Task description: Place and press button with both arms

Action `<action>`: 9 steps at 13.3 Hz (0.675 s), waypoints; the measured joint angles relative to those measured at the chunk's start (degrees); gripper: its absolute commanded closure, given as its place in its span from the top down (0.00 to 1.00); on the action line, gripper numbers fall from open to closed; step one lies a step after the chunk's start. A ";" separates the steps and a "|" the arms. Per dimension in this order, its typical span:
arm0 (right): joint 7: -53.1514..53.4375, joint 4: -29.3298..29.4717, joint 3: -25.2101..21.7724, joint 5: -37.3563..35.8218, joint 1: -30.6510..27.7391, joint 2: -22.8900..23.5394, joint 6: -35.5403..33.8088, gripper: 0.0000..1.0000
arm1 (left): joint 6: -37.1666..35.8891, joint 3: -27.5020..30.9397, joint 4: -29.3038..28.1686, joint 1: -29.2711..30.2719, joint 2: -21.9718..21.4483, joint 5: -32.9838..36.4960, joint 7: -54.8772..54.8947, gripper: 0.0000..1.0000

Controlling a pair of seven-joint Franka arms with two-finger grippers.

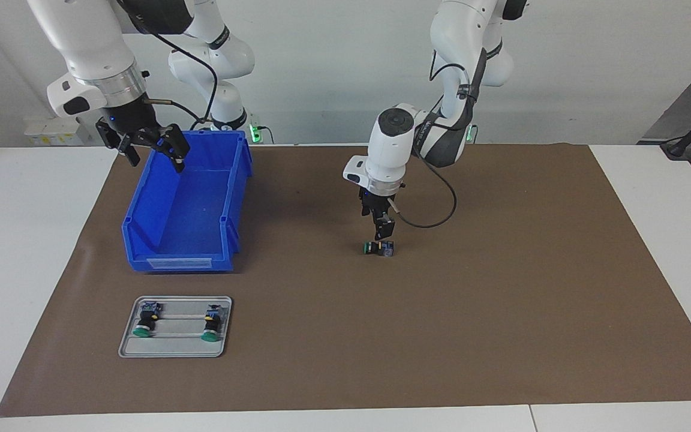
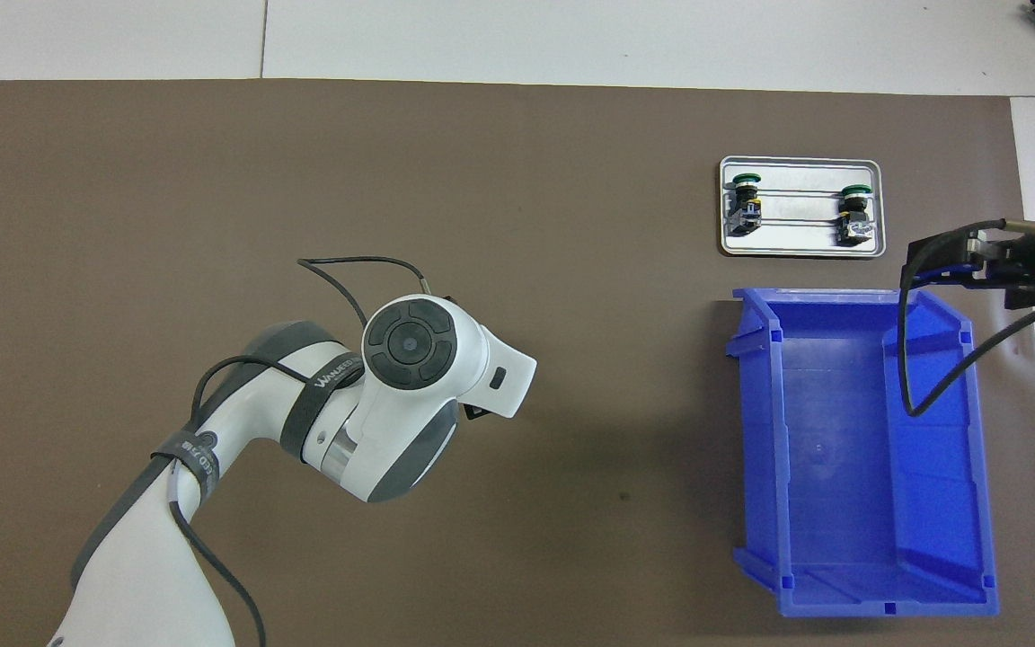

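My left hand hangs just over the button lying mid-table; finger spread I cannot tell. Light, rigid, round, likely to roll; I'd grip its blocky base.
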 measured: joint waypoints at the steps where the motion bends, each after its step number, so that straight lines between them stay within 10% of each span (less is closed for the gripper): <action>1: -1.22 0.00 -0.17 0.00 -0.21 0.00 -0.02 1.00 | 0.94 0.00 0.10 -0.13 0.77 0.00 0.01 0.94; 9: -2.67 -0.31 -0.13 0.00 -3.83 -0.02 -0.19 1.00 | 2.42 0.20 1.73 -0.21 3.60 0.03 0.42 0.94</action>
